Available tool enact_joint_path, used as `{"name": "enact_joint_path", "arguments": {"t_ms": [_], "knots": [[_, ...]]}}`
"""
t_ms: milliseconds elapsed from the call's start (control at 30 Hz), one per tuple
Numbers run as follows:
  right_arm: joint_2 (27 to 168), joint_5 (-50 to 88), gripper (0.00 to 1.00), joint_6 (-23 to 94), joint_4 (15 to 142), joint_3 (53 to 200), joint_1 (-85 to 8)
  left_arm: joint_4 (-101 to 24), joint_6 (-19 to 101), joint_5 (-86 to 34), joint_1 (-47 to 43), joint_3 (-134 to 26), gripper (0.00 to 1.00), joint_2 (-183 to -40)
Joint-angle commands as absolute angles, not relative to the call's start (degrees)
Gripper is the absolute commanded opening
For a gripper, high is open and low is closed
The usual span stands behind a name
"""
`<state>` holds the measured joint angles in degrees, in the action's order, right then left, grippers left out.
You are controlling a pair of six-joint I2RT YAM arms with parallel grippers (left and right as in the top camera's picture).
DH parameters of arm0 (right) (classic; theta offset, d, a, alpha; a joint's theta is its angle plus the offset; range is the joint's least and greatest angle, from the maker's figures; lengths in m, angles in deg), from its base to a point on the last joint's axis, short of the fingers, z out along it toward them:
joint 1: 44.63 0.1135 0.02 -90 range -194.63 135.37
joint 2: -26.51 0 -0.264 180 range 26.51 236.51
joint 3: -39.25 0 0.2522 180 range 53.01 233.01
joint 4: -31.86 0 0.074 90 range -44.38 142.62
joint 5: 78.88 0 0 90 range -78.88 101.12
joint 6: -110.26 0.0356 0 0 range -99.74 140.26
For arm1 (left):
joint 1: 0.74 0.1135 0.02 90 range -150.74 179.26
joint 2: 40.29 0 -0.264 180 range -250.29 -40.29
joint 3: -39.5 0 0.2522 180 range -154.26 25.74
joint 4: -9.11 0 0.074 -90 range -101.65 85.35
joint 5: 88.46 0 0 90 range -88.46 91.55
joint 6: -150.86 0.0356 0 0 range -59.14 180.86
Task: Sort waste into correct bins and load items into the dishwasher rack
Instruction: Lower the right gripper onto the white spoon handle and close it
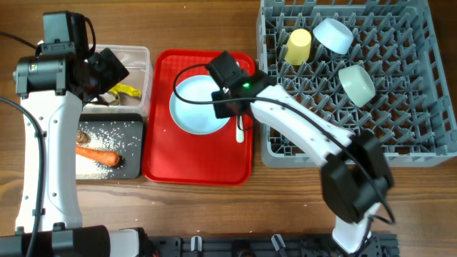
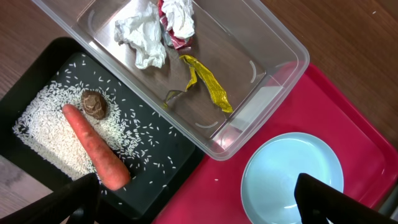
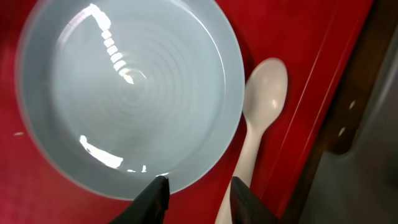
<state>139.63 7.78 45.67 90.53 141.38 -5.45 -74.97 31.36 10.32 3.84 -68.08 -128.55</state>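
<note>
The pale blue plate lies on the red serving tray, with the white spoon beside its right rim. My right gripper hovers low over that rim, jaws a little apart: one finger over the plate's edge, the other over the spoon handle, nothing clamped. My left gripper hangs wide open and empty above the bins. The black tray holds a carrot, rice and a brown lump. The clear tub holds white paper and a yellow wrapper.
The grey dishwasher rack fills the right side and holds a yellow cup, a light blue bowl and a pale green bowl. A red-silver wrapper lies under the paper in the tub.
</note>
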Motion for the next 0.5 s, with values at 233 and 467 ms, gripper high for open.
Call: {"name": "enact_joint_path", "arguments": {"t_ms": [233,467], "knots": [[147.5,0.6,0.23,56.4,93.9,141.6,-5.6,-74.9,30.4,11.1,4.0,-68.8,1.0,-128.1],[149.1,0.6,0.23,56.4,92.4,141.6,-5.8,-74.9,30.4,11.1,4.0,-68.8,1.0,-128.1]]}}
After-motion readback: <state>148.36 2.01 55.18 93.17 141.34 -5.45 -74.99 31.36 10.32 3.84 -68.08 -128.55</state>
